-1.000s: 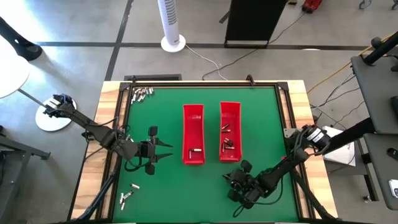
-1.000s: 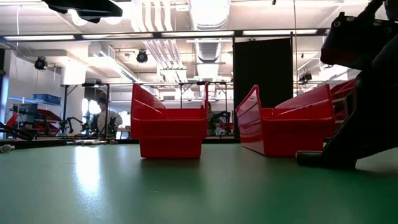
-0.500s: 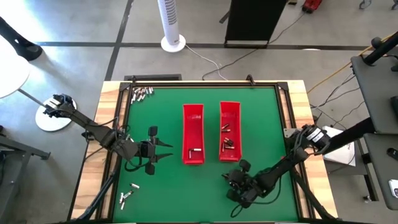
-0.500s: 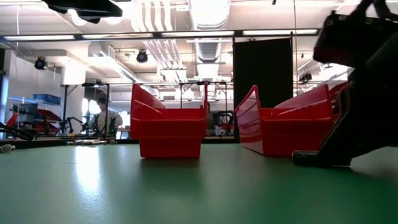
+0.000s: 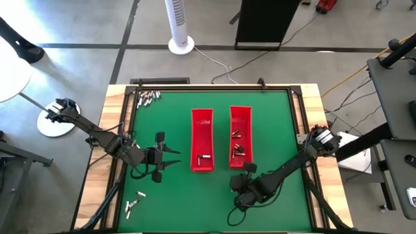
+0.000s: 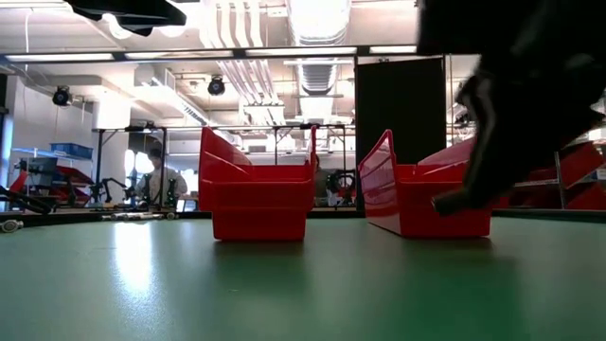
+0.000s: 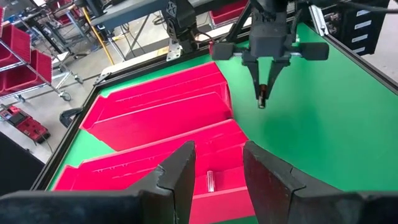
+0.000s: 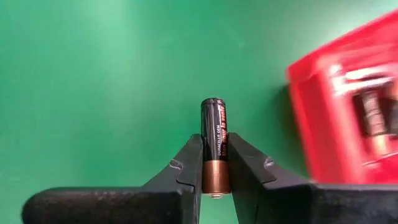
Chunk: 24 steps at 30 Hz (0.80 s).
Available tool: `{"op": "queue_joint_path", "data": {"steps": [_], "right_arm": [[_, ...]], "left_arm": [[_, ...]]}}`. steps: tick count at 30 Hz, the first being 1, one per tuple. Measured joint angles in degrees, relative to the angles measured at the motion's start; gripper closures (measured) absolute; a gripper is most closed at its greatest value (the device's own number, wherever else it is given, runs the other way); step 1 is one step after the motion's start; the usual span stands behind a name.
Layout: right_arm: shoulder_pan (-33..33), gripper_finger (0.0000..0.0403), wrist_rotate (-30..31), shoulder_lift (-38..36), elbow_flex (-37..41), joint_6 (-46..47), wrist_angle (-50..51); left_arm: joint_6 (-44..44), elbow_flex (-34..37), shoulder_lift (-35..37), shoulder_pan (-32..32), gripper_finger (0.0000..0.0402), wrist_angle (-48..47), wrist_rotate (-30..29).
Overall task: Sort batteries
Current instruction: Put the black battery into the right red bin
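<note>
The green counter (image 5: 273, 130) stands on a grey floor with a white tower fan (image 5: 180, 26) at 12 o'clock. At 9 o'clock the left pincer (image 5: 174, 157) hovers spread and empty. The left red tray (image 5: 202, 123) holds two batteries (image 5: 205, 158), the right red tray (image 5: 241, 117) several batteries (image 5: 237, 151); at 5 o'clock the right pincer (image 8: 214, 163) clamps a black battery (image 8: 214, 144).

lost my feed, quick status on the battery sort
Right gripper shut on a battery, near the right tray. Left gripper open, beside the left tray. Path clear.
</note>
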State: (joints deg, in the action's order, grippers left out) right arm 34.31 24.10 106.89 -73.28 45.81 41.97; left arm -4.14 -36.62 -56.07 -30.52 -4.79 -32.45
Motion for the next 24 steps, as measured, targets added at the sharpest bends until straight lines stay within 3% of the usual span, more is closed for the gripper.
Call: {"op": "queue_joint_path", "data": {"steps": [10, 24], "right_arm": [[-5.15, 0.0358, -0.49, -0.13, -7.30, -5.07, 19.61], [-11.79, 0.0355, -0.08, -0.22, -7.84, -13.78, 21.28]], "left_arm": [[0.30, 0.00, 0.00, -0.02, 0.0286, -1.17, 0.13], [0.31, 0.00, 0.00, -0.02, 0.0286, -1.28, 0.13]]}}
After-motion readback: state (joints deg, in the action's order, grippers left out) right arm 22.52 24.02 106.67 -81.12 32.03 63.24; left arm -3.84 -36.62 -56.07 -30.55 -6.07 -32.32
